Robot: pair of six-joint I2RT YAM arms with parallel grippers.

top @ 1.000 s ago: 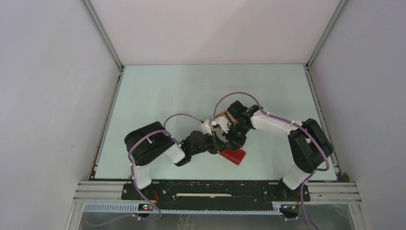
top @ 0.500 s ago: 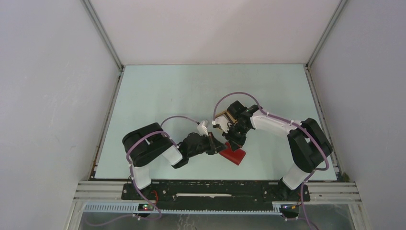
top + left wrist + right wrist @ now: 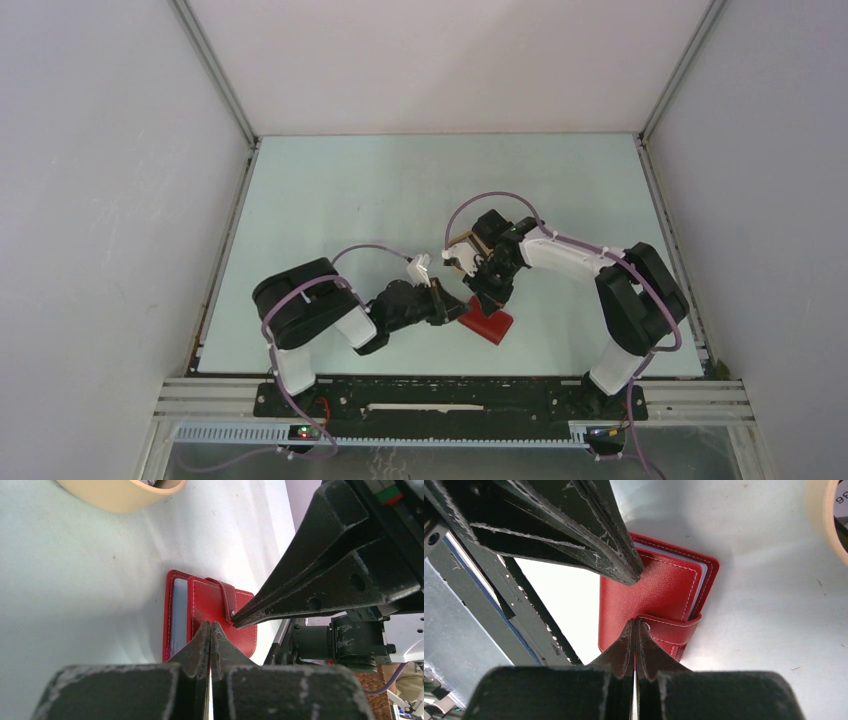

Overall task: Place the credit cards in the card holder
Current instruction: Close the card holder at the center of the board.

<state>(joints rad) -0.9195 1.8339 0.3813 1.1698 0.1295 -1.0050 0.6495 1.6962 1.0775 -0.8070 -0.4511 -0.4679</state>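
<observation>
The red card holder (image 3: 487, 325) lies folded shut on the table near the front edge, its snap tab (image 3: 671, 630) wrapped over the cover. A pale blue-grey inside edge (image 3: 179, 615) shows along one side. My left gripper (image 3: 210, 625) is shut, its tips resting on the cover with nothing between them. My right gripper (image 3: 634, 621) is also shut, its tips against the snap tab. In the top view both grippers meet over the holder, the left gripper (image 3: 460, 311) from the left and the right gripper (image 3: 489, 301) from behind. A pale credit card (image 3: 842, 499) with printed digits peeks from the tray.
The beige oval tray (image 3: 117, 495) stands on the table just beyond the holder, mostly hidden under the right arm in the top view (image 3: 461, 244). The table's front edge and black rail (image 3: 450, 395) lie close in front of the holder. Grey walls enclose the table.
My left arm has swung slightly toward the near left. The card holder and my right gripper have stayed in place.
</observation>
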